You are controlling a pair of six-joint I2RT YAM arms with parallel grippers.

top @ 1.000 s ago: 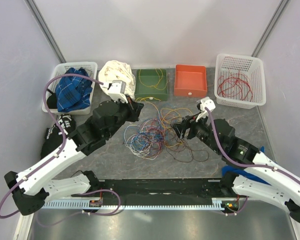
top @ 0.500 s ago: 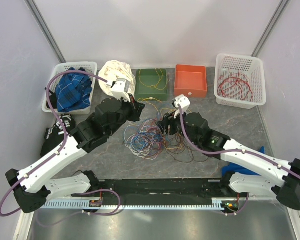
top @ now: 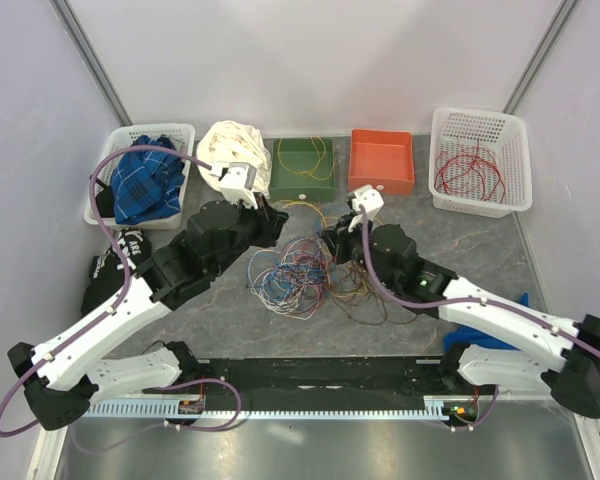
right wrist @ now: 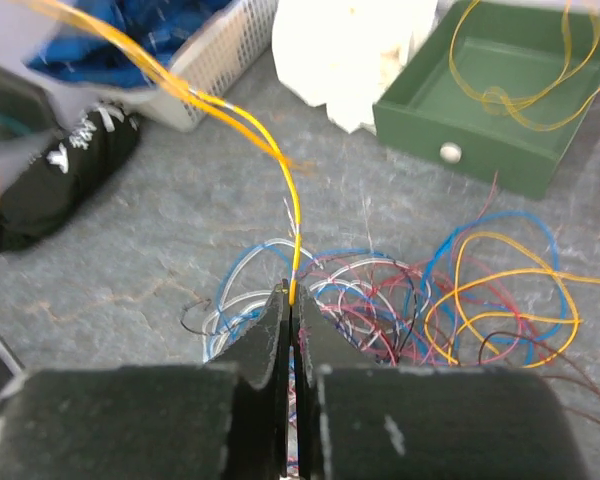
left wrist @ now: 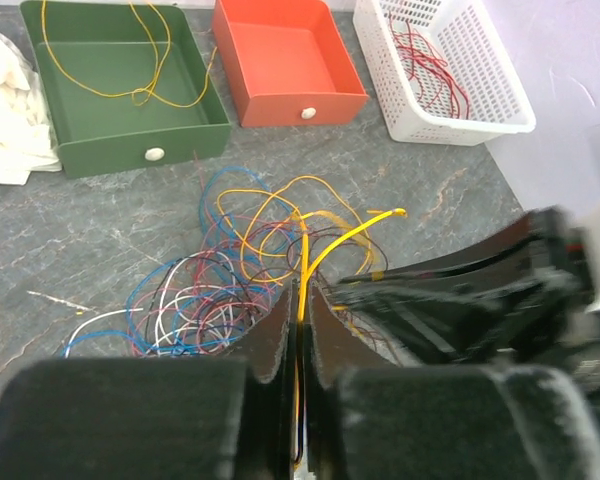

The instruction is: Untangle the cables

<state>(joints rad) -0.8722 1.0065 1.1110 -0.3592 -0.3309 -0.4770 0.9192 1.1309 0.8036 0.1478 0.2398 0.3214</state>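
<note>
1. Thin, glossy cables [top: 300,275] in blue, red, white and yellow lie in a loose knot mid-table on the mottled grey tabletop [top: 230,320].
2. The left gripper [left wrist: 300,300] pinches a yellow cable [left wrist: 332,243] between its matte black fingers. The right gripper [right wrist: 290,300] is clamped likewise on a taut yellow strand rising off the heap.
3. A green tray [top: 302,186], an orange tray [top: 381,180] and a perforated white basket [top: 480,205] line the far edge. Bare tabletop lies between the knot and the arm bases.

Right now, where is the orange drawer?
In the top view the orange drawer sits at the far edge of the table, right of centre, between the green drawer and the white basket holding red wires.
</note>
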